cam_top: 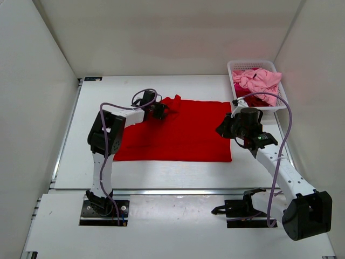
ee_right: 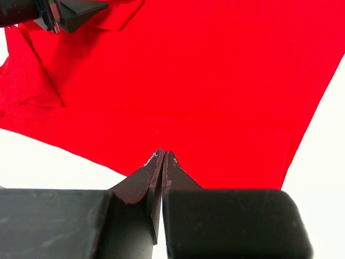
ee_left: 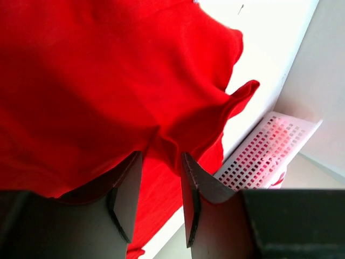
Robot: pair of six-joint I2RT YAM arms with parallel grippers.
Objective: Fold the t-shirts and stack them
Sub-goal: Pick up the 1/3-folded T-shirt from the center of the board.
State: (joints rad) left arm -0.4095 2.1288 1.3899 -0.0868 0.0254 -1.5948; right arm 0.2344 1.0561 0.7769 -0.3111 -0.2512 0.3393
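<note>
Spread flat across the middle of the table (cam_top: 161,174): bright red t-shirt (cam_top: 183,136). At its far left corner, left gripper (ee_left: 161,162), jaws apart, astride a raised pucker of the red cloth; cannot tell whether pressing it. At its right edge, right gripper (ee_right: 163,156), closed tight, tips high over the cloth. In the table's far right corner, white lattice basket (cam_top: 236,66), heaped with light pink t-shirt (cam_top: 261,81) over darker red cloth (cam_top: 264,100).

Left hand (ee_left: 161,162), jaws apart, straddles a fold of the red t-shirt (ee_left: 91,81)
</note>
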